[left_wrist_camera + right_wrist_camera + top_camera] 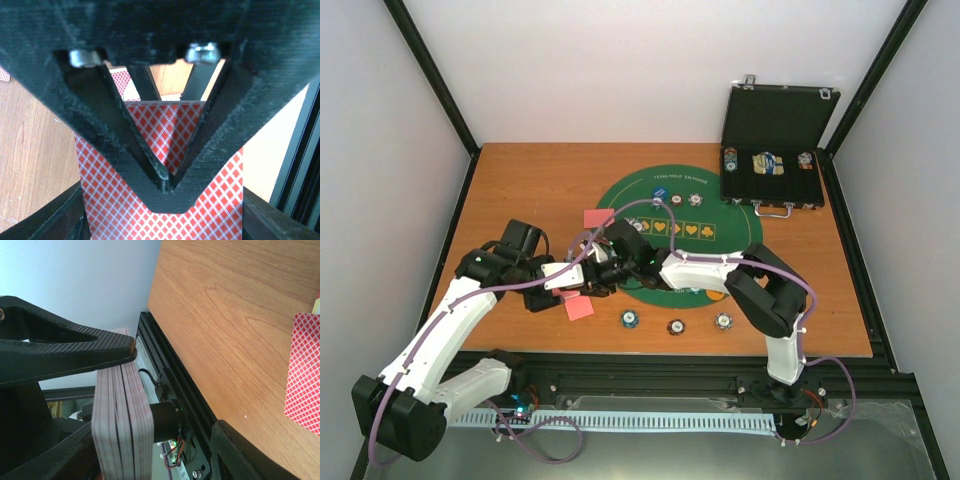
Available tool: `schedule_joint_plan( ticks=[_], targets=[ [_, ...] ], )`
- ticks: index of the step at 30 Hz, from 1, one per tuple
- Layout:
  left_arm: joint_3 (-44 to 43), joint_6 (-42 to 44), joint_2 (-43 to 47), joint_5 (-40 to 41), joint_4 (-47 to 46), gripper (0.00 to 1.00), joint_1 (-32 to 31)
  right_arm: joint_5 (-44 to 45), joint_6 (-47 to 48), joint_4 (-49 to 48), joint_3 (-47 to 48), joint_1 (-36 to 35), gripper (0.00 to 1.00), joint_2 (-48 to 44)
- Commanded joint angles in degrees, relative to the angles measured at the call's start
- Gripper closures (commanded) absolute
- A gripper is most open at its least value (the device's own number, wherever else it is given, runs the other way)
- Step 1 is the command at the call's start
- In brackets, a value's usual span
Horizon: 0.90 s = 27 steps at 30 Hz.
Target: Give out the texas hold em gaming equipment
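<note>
Your left gripper (165, 186) grips by its side edges the thick stack of red-backed paper playing cards (122, 415). Your right gripper (613, 272) is closing on that stack across its flat faces over the round green felt mat's (630, 190) left edge. Cards look light, slick, bendy: squeeze the faces, peel one by its edge.

counts | card deck (122, 425) between fingers (65, 347): 1 | loose red-backed cards (597, 217) either side of fingers: 2 | poker chips (676, 326): 3 right of fingers, 3 beyond | case (775, 150): 1
</note>
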State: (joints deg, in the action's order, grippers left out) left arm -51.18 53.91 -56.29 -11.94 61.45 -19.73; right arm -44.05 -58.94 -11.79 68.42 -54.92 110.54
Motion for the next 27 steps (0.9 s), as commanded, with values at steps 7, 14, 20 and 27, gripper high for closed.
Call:
schedule_joint_plan(
  ticks=[7, 14, 20, 27],
  targets=[
    [-3.2, 1.6, 1.3, -1.2, 0.9, 0.68, 0.0, 1.7, 4.3, 6.2, -1.2, 1.3, 0.49, -1.1],
    [-3.2, 1.6, 1.4, -1.1, 0.8, 0.68, 0.0, 2.0, 4.5, 5.5, -4.8, 2.4, 0.5, -3.2],
    [-3.4, 1.6, 1.4, -1.1, 0.7, 0.68, 0.0, 2.3, 5.4, 6.7, -5.2, 2.7, 0.51, -3.8],
    [-2.4, 1.7, 1.3, -1.5, 0.4, 0.68, 0.0, 0.8, 3.3, 4.0, -2.8, 1.4, 0.45, -3.6]
  ],
)
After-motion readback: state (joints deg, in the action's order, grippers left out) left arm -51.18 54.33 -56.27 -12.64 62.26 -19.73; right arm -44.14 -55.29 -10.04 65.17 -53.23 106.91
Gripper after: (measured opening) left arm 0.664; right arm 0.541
